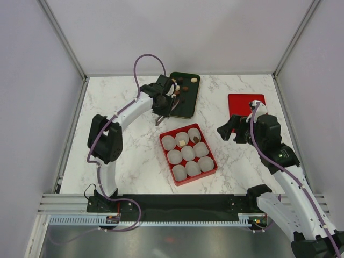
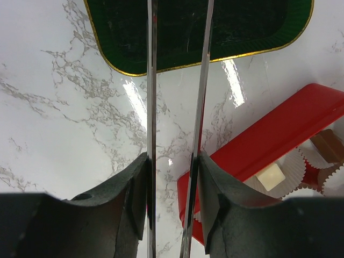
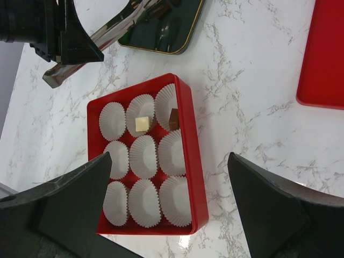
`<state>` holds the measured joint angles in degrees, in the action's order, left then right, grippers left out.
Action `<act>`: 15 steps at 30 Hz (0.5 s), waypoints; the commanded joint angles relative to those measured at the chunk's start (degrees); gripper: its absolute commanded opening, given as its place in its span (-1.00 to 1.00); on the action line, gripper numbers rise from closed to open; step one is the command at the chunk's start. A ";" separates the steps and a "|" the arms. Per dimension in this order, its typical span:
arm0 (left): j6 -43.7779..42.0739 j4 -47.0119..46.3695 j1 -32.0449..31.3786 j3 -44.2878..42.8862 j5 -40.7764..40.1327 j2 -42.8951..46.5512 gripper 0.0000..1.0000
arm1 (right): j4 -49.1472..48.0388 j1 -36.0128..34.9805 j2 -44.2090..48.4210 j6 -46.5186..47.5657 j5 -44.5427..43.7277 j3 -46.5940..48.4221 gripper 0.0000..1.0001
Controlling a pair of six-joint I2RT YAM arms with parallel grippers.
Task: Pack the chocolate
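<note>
Several chocolates lie at the far end of the green tray. A cream cube and a brown cube sit in two paper cups in the far row of the red box; both also show in the left wrist view, cream and brown. My left gripper is shut on metal tongs over the tray's near-left part; the blades stand apart with nothing seen between them. My right gripper is open and empty above the table just right of the box.
The other white paper cups in the box are empty. A flat red lid lies at the back right, beside my right arm. White walls close in the marble table on three sides.
</note>
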<state>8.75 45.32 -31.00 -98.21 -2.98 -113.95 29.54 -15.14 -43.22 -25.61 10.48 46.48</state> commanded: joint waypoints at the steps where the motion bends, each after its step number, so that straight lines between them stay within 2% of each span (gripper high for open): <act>1: -1.99 -2.16 -0.20 0.74 -0.79 0.22 -0.09 | -1.85 0.11 0.24 0.82 -0.72 0.98 0.96; 15: -3.57 -1.99 -0.20 -0.31 -2.90 0.84 -0.06 | -1.94 0.19 0.77 0.64 -1.08 0.98 0.96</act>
<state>8.16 44.82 -31.00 -97.10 -4.27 -113.95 29.52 -15.14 -43.05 -25.58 10.20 46.48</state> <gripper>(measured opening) 0.471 0.982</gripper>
